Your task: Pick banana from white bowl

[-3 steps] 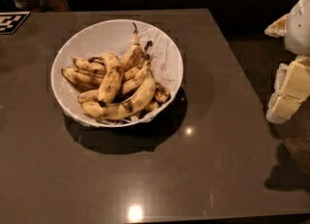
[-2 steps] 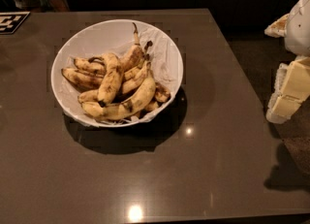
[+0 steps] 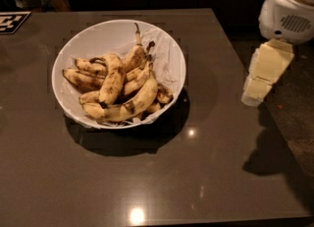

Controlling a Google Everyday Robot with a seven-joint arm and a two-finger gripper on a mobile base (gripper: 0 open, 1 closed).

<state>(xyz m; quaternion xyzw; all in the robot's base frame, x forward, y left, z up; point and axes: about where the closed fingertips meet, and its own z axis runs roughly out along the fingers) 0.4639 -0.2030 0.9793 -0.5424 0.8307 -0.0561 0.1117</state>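
Where the dark grey surface [image 3: 221,172] fills nearly the whole view, it carries one large thing: the white bowl [image 3: 169,54], round and deep with a thin rim, standing left of the middle and casting a dark shadow toward the near side. Beyond the right edge of the surface a strip of darker, speckled floor [image 3: 299,127] shows. At the top right corner the robot's rounded white arm housing [image 3: 289,7] comes into view, with a small grille on its side. Below that housing hangs the cream-coloured hand [image 3: 257,86], pointing down and a little to the left, out past the right edge of the surface and well apart from the bowl. It holds nothing, and whether it is set wide or narrow cannot be told from this angle. Its shadow falls on the surface near its right edge. Inside the bowl lie the bananas [image 3: 117,86], a heap of yellow fruit with many brown and black spots, piled against one another toward the near wall, several stems pointing up toward the far rim. At the far left corner of the surface lies a flat black-and-white checkered marker [image 3: 12,20]. Two small bright light spots [image 3: 137,215] glint on the surface near the front.
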